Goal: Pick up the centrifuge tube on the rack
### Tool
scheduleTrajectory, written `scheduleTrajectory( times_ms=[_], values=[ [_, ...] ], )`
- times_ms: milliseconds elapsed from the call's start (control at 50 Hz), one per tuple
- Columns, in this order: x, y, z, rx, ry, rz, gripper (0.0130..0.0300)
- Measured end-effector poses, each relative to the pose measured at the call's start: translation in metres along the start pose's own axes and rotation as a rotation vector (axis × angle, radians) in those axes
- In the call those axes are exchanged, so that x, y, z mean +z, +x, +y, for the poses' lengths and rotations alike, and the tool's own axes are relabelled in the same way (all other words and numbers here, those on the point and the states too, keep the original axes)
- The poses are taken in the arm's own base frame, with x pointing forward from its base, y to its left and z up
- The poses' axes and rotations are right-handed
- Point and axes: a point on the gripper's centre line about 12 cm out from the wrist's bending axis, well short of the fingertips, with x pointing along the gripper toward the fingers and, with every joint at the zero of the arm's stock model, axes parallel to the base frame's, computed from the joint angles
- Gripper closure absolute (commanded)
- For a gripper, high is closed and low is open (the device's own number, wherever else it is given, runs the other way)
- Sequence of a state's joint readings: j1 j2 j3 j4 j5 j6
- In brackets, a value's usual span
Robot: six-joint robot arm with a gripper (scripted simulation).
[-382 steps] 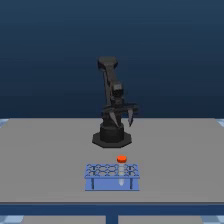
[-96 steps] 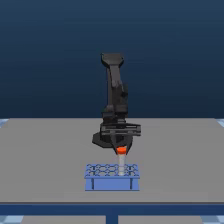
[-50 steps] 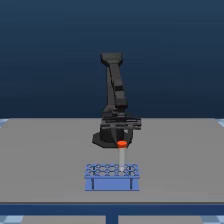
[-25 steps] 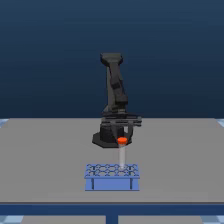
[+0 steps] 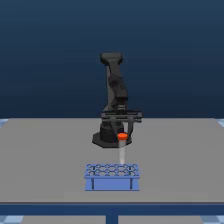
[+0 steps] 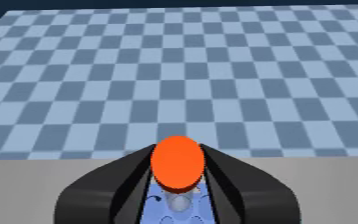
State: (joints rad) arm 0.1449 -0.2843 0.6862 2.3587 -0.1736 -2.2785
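Observation:
The centrifuge tube (image 5: 121,150), whitish with an orange-red cap, hangs upright above the rack (image 5: 112,177), its tapered tip about level with the rack's top. My gripper (image 5: 122,133) is shut on the tube just under the cap. In the wrist view the orange cap of the tube (image 6: 177,163) sits between the two dark fingers (image 6: 113,187) of my gripper (image 6: 177,175), and a strip of the light-blue rack (image 6: 180,205) with its round holes shows below it.
The rack stands near the front edge of the grey table (image 5: 45,155). The arm's black base (image 5: 106,138) stands behind the rack at mid-table. A blue checkered floor (image 6: 184,75) lies beyond the table's edge.
The gripper came down onto the tube in the rack, shut on it, and has been rising; over the last second the tube has lifted further out of the rack's holes.

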Motion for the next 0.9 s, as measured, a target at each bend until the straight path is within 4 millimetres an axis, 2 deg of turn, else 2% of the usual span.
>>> scheduleTrajectory(
  times_ms=[900],
  values=[
    [0.0065, -0.004, -0.0004, -0.004, -0.015, 0.005, 0.03]
  ],
)
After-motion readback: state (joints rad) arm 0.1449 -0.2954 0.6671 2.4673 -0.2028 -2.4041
